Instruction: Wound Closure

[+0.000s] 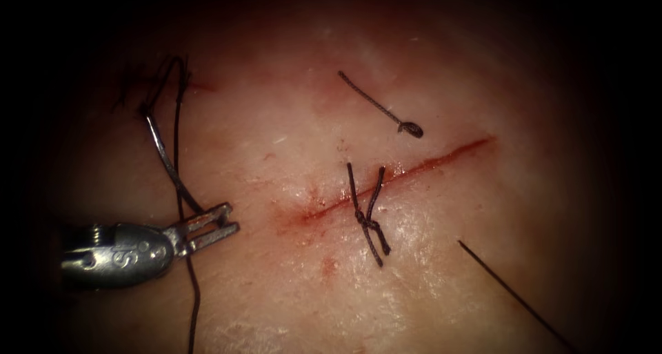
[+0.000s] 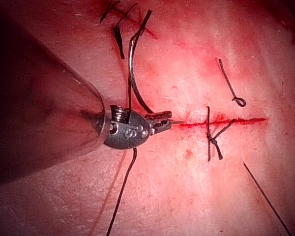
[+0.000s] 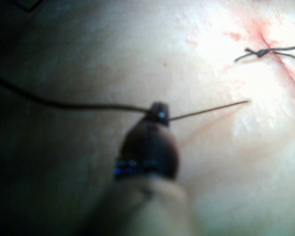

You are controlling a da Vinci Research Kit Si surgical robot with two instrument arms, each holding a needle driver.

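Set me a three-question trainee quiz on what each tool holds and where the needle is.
1. True or false: the needle is lodged in the tissue.
2. The left tool holds: A the needle near one end, B the tissue, C nothing.
3. Fill in: the right tool grips the ____.

Key: 1 false, as the needle lies free of the tissue, left of the cut. 2 A. 3 thread.
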